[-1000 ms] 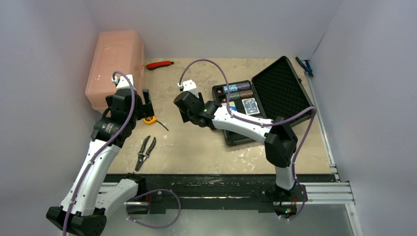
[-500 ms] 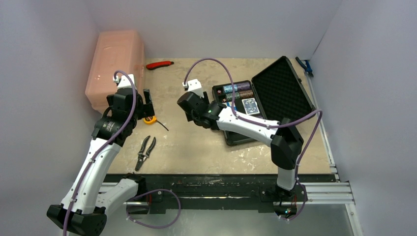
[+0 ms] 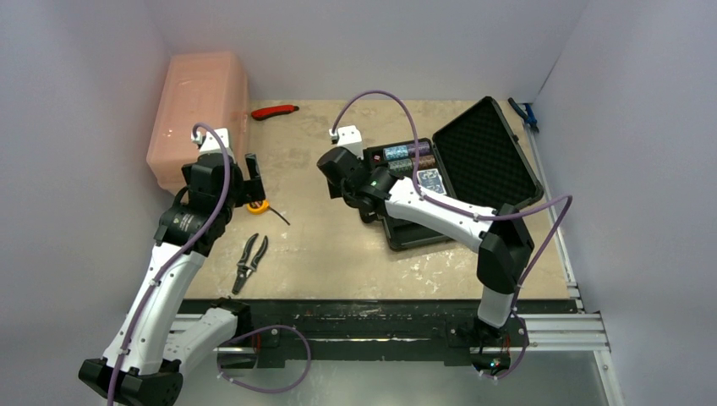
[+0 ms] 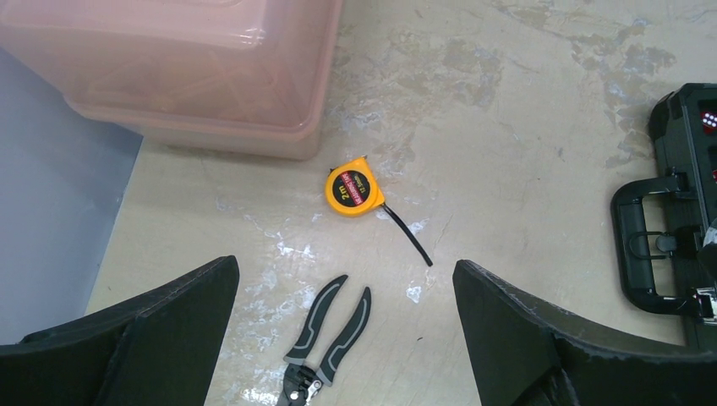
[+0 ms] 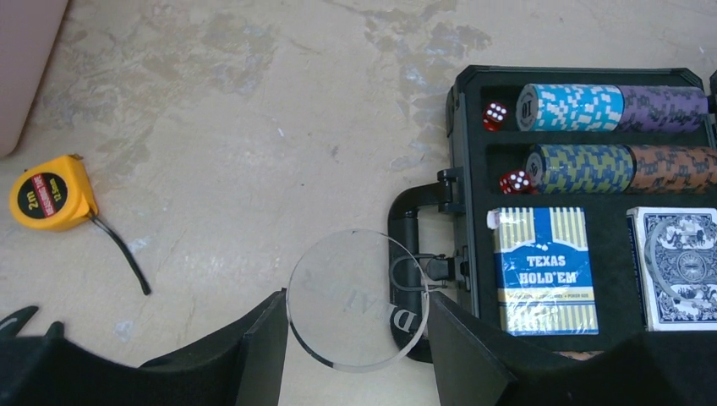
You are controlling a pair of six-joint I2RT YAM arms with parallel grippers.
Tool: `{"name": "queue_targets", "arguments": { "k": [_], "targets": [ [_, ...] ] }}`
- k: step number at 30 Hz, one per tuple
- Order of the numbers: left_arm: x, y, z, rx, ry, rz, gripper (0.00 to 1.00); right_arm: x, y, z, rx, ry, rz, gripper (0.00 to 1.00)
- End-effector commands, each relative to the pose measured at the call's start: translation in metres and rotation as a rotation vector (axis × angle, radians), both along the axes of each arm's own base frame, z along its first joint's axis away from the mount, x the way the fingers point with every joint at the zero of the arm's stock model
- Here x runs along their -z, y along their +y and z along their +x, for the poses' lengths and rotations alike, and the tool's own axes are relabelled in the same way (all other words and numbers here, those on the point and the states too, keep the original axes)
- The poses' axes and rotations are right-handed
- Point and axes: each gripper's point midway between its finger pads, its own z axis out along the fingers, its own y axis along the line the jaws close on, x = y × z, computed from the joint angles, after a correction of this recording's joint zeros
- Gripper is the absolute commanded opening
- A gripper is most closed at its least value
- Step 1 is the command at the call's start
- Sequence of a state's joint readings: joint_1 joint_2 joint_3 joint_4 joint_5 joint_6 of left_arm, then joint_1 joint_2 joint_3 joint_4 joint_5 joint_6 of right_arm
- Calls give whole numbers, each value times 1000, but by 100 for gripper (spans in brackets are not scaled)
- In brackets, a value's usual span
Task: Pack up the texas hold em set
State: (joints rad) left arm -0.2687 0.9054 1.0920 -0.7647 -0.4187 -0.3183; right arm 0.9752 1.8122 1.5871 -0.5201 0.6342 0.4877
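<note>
Dice [image 5: 495, 116]: two; card decks [image 5: 545, 269]: two. Right claw [image 5: 357, 299] clamps one clear disc [image 5: 358, 279]; left claw [image 4: 345, 269] apart.

Clear middle, crowded sides

We find a broad bare strip of bench [image 3: 338, 245] between the pliers [image 3: 250, 260] and the open briefcase [image 3: 486, 144]. The pink bin [image 3: 199, 101] fills the far left corner, the tape measure [image 4: 353, 189] just on its near side, a red cutter [image 3: 275, 111] at the far edge. The right gripper [image 5: 355, 306], clamped on a clear disc [image 5: 347, 271], hangs by the case's handle [image 5: 404, 211], its arm [image 3: 440, 211] crossing the case's near side.
</note>
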Motion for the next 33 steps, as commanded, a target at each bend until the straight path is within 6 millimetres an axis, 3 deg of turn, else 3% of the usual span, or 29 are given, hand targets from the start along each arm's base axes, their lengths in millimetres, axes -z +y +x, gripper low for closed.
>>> {"name": "queue_targets", "arguments": {
  "k": [1, 8, 16, 26, 33],
  "targets": [
    [-11, -3, 3, 20, -46, -8, 99, -23, -5, 12, 25, -22, 99, 0],
    [-10, -3, 3, 19, -42, -7, 99, -15, 2, 19, 23, -4, 94, 0],
    [-8, -4, 5, 22, -35, -5, 98, -7, -9, 32, 41, 12, 97, 0],
    [-7, -3, 5, 19, -32, 0, 98, 9, -39, 52, 105, 46, 49, 0],
    [-7, -4, 5, 21, -30, -1, 98, 35, -70, 52, 166, 92, 4, 0]
  ]
}}
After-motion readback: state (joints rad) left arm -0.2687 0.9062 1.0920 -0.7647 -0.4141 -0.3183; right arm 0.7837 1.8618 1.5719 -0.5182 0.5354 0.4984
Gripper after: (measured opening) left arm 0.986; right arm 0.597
